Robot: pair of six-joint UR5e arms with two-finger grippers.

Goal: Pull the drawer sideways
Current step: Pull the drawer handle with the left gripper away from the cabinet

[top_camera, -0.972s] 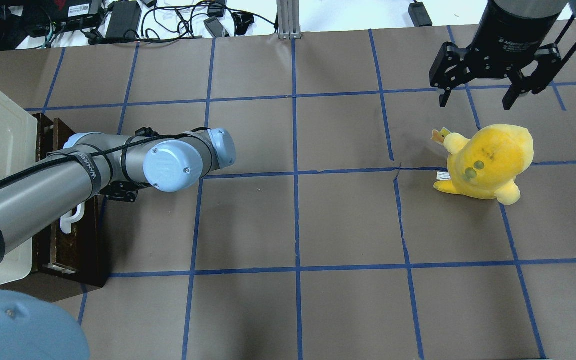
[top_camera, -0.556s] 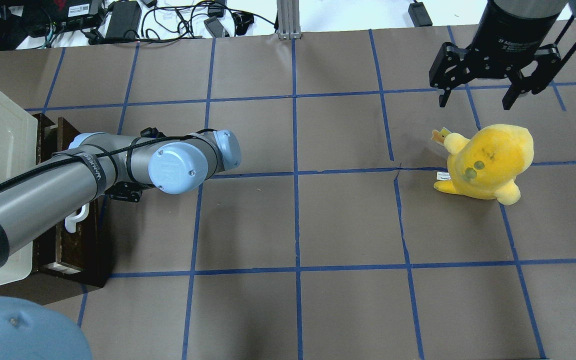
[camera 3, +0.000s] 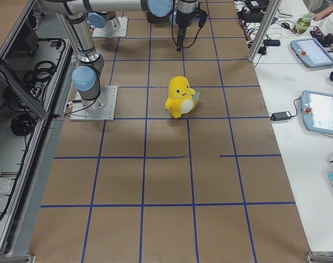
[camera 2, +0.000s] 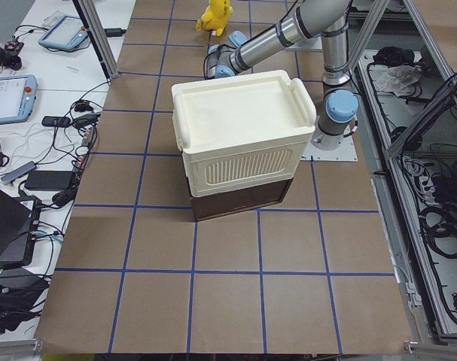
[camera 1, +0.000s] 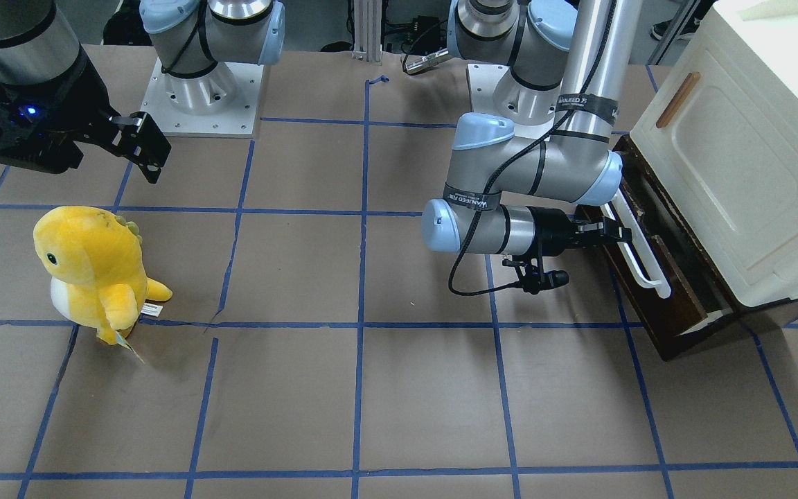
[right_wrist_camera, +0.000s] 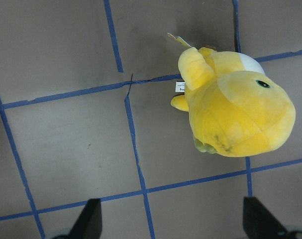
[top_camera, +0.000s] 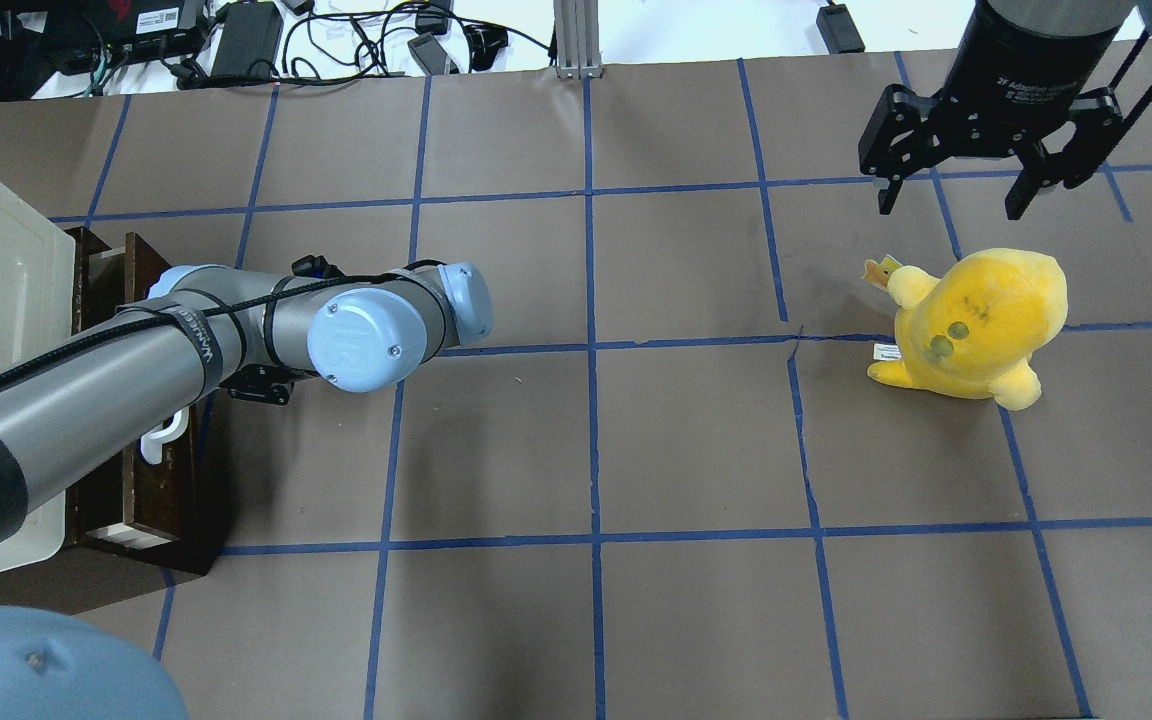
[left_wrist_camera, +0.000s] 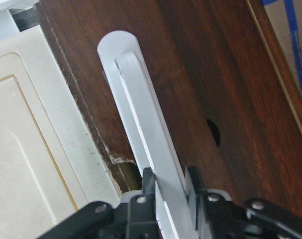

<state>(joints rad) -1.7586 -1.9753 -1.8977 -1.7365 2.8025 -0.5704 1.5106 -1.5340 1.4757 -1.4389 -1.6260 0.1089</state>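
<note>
On my left-wrist feed the drawer [left_wrist_camera: 215, 74] front fills the frame: dark reddish-brown wood with a fine grain, chipped and pale along one edge, with a small round hole in its face. Across it runs the bar handle [left_wrist_camera: 141, 124] — a flat, smooth white strip with a rounded end, standing off the wood. The left gripper [left_wrist_camera: 168, 180] has that strip pinched between its two black fingers [left_wrist_camera: 193, 179], one pressed to each long edge, near the middle of the bar. From the front-facing camera I see the drawer sitting in a dark wooden cabinet under an open cream plastic bin, at the end of the table [camera 1: 371, 388] on the robot's left; the front stands a little proud of the cabinet body, a pale side showing at its near corner. The table is covered in matte brown paper gridded with blue tape. The right gripper [top_camera: 949, 205] hangs well away with its jaws spread wide and nothing between them — high above and to one side of a soft, fuzzy yellow plush toy [top_camera: 976, 320].
</note>
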